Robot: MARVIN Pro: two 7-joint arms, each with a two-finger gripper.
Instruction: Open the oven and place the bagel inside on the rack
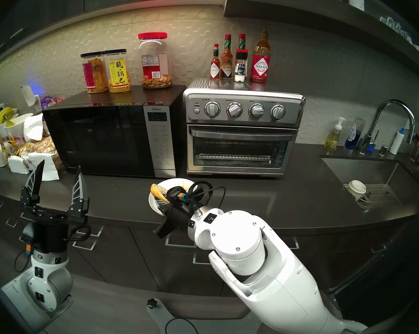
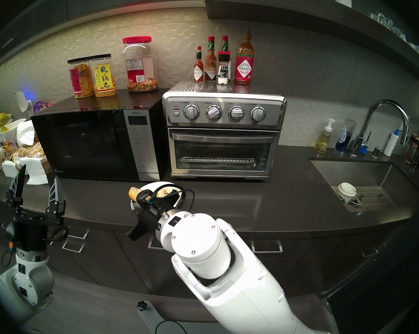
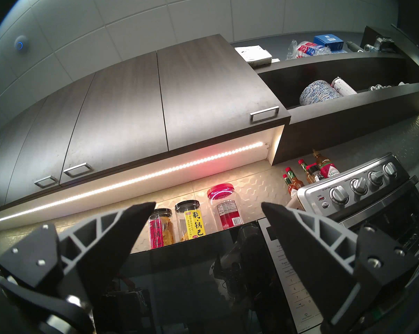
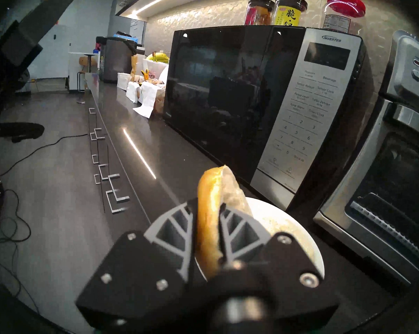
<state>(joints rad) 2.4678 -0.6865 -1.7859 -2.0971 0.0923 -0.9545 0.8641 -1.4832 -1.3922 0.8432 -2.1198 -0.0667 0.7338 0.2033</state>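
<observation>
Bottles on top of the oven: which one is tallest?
The bottle at the right end of the row, with orange-brown sauce and a red Tabasco label. It stands taller and wider than the three small red-capped bottles beside it.

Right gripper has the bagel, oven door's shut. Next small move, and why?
Probably bring the open, idle left gripper across to the oven door handle and pull it down. The right gripper is clamped on a bagel half above the plate, so it can't open the door.

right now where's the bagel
The bagel is pinched on edge in the right end effector, just above the white plate on the counter, in front of the microwave.
</observation>
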